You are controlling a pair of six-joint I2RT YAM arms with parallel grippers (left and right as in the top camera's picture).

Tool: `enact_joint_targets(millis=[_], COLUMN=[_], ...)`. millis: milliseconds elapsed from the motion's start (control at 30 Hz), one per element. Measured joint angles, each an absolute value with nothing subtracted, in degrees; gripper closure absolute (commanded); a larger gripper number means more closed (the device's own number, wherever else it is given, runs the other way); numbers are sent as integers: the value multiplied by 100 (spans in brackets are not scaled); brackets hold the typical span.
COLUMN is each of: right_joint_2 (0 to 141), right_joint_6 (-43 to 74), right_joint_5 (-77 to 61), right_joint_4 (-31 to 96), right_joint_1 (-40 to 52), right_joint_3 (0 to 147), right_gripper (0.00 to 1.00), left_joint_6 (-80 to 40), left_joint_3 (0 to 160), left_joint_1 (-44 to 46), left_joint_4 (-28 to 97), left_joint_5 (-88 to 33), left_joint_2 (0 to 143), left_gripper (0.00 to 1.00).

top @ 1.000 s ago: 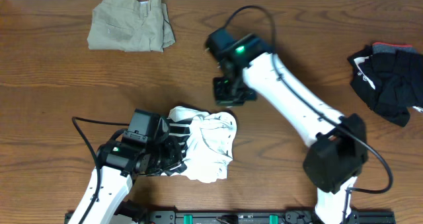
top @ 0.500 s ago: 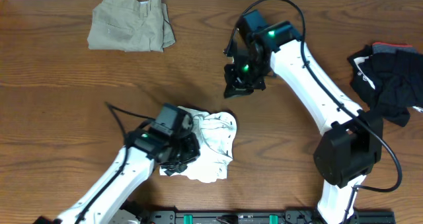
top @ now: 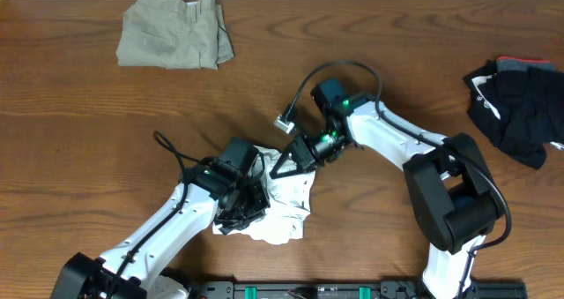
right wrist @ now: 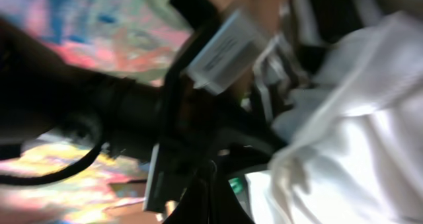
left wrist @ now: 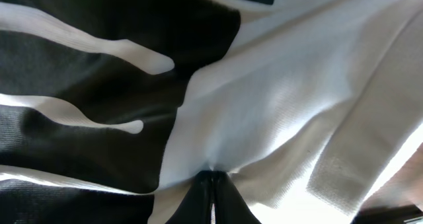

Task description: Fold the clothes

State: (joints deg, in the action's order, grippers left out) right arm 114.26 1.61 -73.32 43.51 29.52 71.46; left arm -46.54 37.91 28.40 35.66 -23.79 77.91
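The white T-shirt [top: 286, 202] with black stripes lies crumpled at the table's front middle. My left gripper [top: 240, 209] sits on its left side, and in the left wrist view its jaws [left wrist: 213, 184] are shut, pinching a fold of the white cloth [left wrist: 284, 98] beside the black print. My right gripper [top: 278, 168] points down-left at the shirt's upper edge, close to the left arm. Its fingers [right wrist: 213, 181] are shut, with nothing seen between them, and the shirt [right wrist: 357, 118] is blurred at the right. Khaki trousers [top: 172, 39] lie folded at the back left. A black bundle [top: 520, 105] rests at the right edge.
The left arm's wrist body [right wrist: 198, 105] and its cable fill the middle of the right wrist view, very near my right fingers. Bare wooden table [top: 88, 131] stretches between the garments.
The right arm swung down from the table's middle to the shirt's upper edge. The left arm shifted right, further over the shirt. Both grippers stayed shut.
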Motion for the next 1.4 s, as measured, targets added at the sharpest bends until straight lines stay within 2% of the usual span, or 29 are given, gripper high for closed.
enact_joint_targets(millis=[200, 533, 933, 1233, 1400], right_joint_2=[11426, 11421, 11426, 11909, 11968], right_joint_6=[392, 2309, 3153, 3352, 3347], right_joint_5=[-7725, -6401, -5347, -4668, -4644], right_joint_4=[3785, 2536, 2493, 2698, 2759], right_joint_1=[3242, 3710, 4018, 4108, 4088], right_joint_3=[7032, 7030, 7026, 7026, 7054], right_gripper=[99, 98, 92, 98, 94], left_joint_6=[-4727, -4915, -4930, -4930, -4928], left_joint_3=[3791, 3785, 3785, 3785, 3787], left_joint_1=[2840, 2858, 2862, 2823, 2624], left_joint_4=[3717, 3824, 3741, 3787, 4171], left_joint_5=[-2357, -2248, -2255, -2241, -1918], left_joint_2=[7791, 7824, 7824, 7822, 7822], left_gripper=[94, 94, 94, 94, 94])
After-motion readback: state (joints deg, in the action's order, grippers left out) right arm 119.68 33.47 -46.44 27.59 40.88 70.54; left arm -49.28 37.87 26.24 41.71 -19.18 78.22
